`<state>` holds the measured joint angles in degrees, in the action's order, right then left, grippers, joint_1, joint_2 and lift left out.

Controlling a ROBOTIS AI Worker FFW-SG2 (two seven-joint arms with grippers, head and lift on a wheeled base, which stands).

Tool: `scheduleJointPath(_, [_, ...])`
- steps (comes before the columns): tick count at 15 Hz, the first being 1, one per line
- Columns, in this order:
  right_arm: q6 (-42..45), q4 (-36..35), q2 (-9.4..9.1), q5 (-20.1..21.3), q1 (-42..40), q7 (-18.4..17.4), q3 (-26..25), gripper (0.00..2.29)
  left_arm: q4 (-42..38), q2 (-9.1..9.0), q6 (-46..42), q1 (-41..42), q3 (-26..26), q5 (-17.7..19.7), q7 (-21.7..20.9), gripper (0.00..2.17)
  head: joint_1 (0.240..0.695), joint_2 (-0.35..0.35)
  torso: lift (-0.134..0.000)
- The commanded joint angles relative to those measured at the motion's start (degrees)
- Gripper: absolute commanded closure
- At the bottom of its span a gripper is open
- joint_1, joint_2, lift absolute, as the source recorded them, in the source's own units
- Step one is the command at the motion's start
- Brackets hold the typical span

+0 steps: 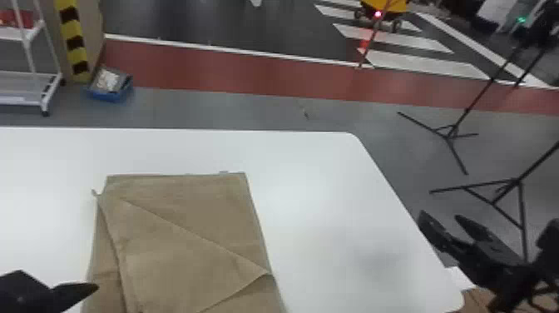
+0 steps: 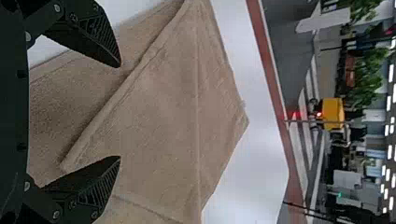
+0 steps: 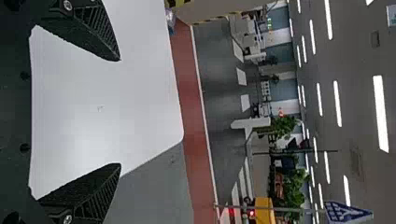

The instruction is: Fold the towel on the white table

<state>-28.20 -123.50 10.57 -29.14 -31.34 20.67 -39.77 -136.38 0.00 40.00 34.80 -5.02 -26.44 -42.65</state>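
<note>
Head view: tan towel (image 1: 195, 224), folded w/ diag. flap, lies on white tbl (image 1: 324, 183) just R of L claw (image 1: 79, 288), well L of R claw (image 1: 441, 217). L wrist view: towel w/ raised hem (image 2: 126, 77) & creases ahead of L claw, released, fingers apart. R wrist view: R claw also released, triangular sign (image 3: 346, 213) & ceiling lights (image 3: 380, 114) beyond.

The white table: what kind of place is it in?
Probably a big indoor test hall or workshop: there are rows of ceiling lights, and crosswalk stripes are marked on the floor.
</note>
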Motion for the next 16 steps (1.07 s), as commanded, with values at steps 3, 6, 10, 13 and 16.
scheduleJointPath(3, [-0.8, 1.9, -0.03, -2.1, 0.2, 0.2, -5.3, 0.07, -2.1, -0.15, 6.7, -0.8, -4.0, -7.5, -6.7, 0.21, 0.695, -0.35, -0.126])
scheduleJointPath(6, [-0.8, 2.3, -0.47, -2.4, 0.5, 0.6, -5.5, 0.07, -1.3, -0.15, 6.9, -1.7, -8.3, -14.4, -9.6, 0.21, 0.695, -0.35, -0.126])
scheduleJointPath(10, [-1.8, 3.3, -1.08, -2.9, 1.6, 1.6, -6.1, 0.07, 1.4, -0.09, 6.7, -2.6, -10.5, -16.2, -8.9, 0.27, 0.695, -0.35, -0.126])
scheduleJointPath(13, [-2.0, 3.8, -1.08, -3.7, 1.8, 1.7, -6.5, 0.07, 2.9, 0.26, 6.0, -3.2, -11.1, -17.2, -8.5, 0.33, 0.695, -0.35, -0.126])
scheduleJointPath(16, [-3.0, 4.1, -1.79, -3.6, 2.8, 2.6, -7.1, 0.07, 3.6, 0.35, 5.8, -3.2, -11.2, -17.7, -8.3, 0.33, 0.695, -0.35, -0.126])
